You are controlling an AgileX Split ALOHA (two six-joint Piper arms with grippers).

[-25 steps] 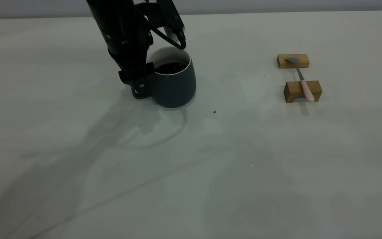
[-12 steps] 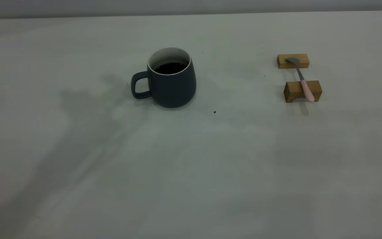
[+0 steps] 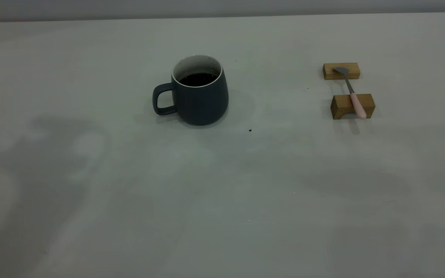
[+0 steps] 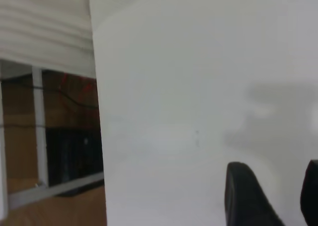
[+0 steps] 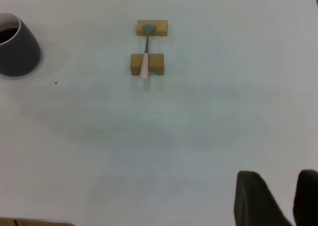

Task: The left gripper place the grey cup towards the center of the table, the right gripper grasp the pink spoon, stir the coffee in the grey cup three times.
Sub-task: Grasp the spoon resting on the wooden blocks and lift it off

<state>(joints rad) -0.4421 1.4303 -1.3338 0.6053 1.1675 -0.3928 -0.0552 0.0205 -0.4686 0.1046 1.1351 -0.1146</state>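
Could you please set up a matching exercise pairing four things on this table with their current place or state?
Things:
1. cup
2. spoon
3. coffee
4. speck

Places or states:
A. lying across two wooden blocks
B. inside the cup
C. upright on the table, handle toward the left arm's side
D. on the bare table between cup and spoon

Pairs: 1-C, 2-A, 3-B, 4-D

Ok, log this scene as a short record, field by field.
cup: squat dark grey mug, upright on the off-white table, handle toward the left arm's side
contents: dark coffee
spoon: pink-handled metal spoon bridging two tan wooden blocks
left gripper: open, off the cup
right gripper: open, short of the spoon
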